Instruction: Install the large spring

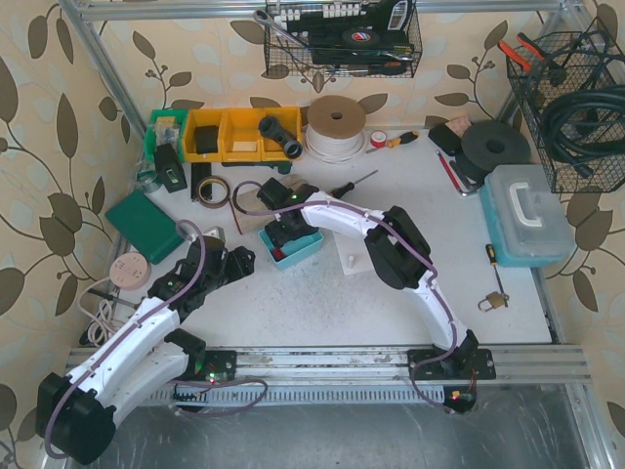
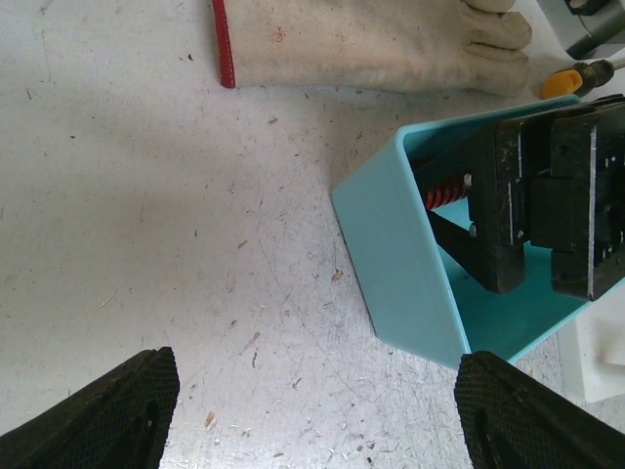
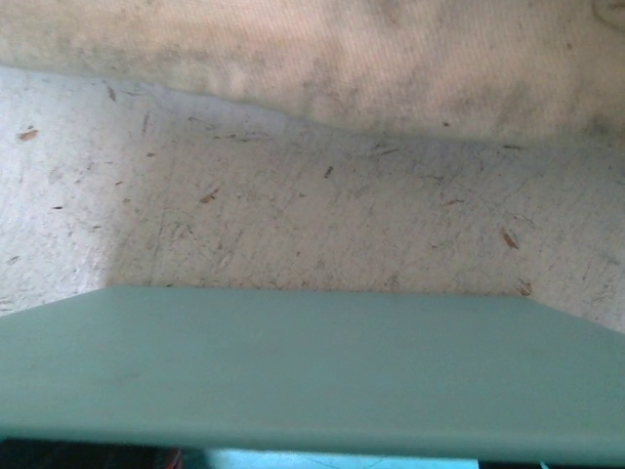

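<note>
A teal bin [image 1: 305, 247] sits mid-table; it also shows in the left wrist view [image 2: 410, 264]. A red coil spring [image 2: 444, 195] lies inside it, partly hidden. My right gripper [image 1: 283, 234] reaches down into the bin, its black body [image 2: 547, 205] right against the spring; its jaws are still open and do not hold the spring yet. In the right wrist view the bin's teal wall [image 3: 312, 371] blocks the fingers. My left gripper [image 1: 234, 264] hovers open and empty over bare table just left of the bin [image 2: 312, 410]. A white block [image 1: 352, 256] stands right of the bin.
A dirty white glove [image 2: 381, 39] and a yellow-handled screwdriver [image 2: 576, 76] lie beyond the bin. Yellow bins [image 1: 239, 132], a tape roll [image 1: 337, 125], a green case [image 1: 145, 223], a teal toolbox [image 1: 527, 215] and a padlock [image 1: 493, 300] ring the table.
</note>
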